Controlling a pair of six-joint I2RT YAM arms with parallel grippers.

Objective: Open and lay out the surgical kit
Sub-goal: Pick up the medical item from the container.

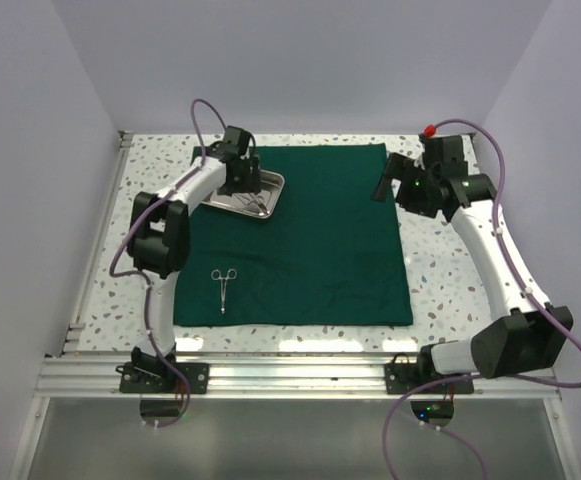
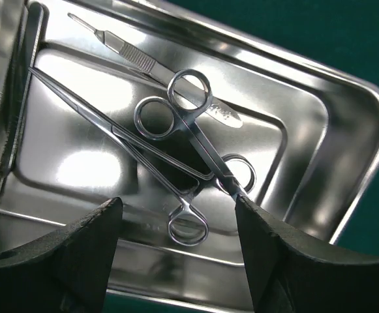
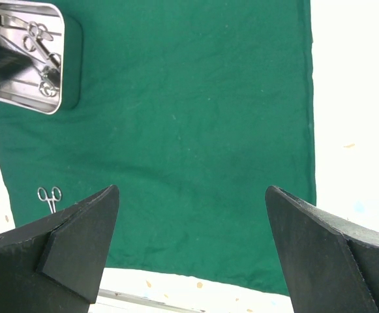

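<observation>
The dark green drape [image 1: 310, 235] lies spread flat on the table. The steel tray [image 1: 272, 186] sits on its far left part. My left gripper [image 1: 240, 180] hangs open over the tray. In the left wrist view the tray [image 2: 355, 130] holds scissors [image 2: 196, 124], long ring-handled forceps [image 2: 188, 225], a scalpel handle [image 2: 143, 60] and tweezers [image 2: 26, 78]; my open gripper [image 2: 176, 215] straddles the forceps ring, and the right fingertip [image 2: 248, 208] is at the scissors tips. Another pair of forceps [image 1: 224, 283] lies on the drape's near left. My right gripper [image 1: 385, 180] is open and empty above the drape's far right edge [image 3: 306, 130].
White walls close in the speckled table [image 1: 440, 270] on three sides. An aluminium rail [image 1: 290, 375] runs along the near edge. The right wrist view also shows the tray [image 3: 52, 104] and the loose forceps [image 3: 49, 195] on the drape.
</observation>
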